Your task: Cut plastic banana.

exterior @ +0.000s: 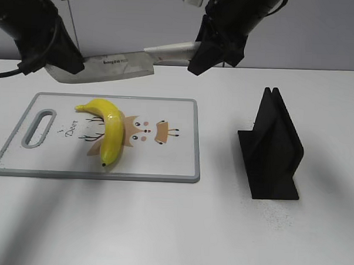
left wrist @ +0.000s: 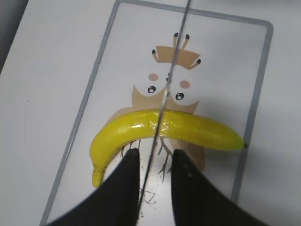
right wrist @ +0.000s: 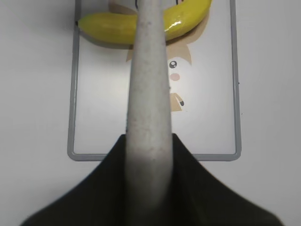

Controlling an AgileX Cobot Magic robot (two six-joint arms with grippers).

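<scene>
The plastic banana (exterior: 109,132) is glossy yellow and lies on a white cutting board (exterior: 176,162) with a deer drawing. A knife (exterior: 118,65) hangs level above the board's far edge. My right gripper (exterior: 198,60) is shut on its pale handle (right wrist: 148,84). My left gripper (exterior: 71,63) is at the blade's tip end. In the left wrist view its fingers (left wrist: 153,157) stand apart on either side of the edge-on blade (left wrist: 174,61), with gaps on both sides, above the banana's middle (left wrist: 164,129). The banana also shows in the right wrist view (right wrist: 117,26).
A black slotted knife stand (exterior: 273,148) stands on the white table to the right of the board. The board has a grey rim (left wrist: 94,89) and a handle slot (exterior: 39,126) at its left end.
</scene>
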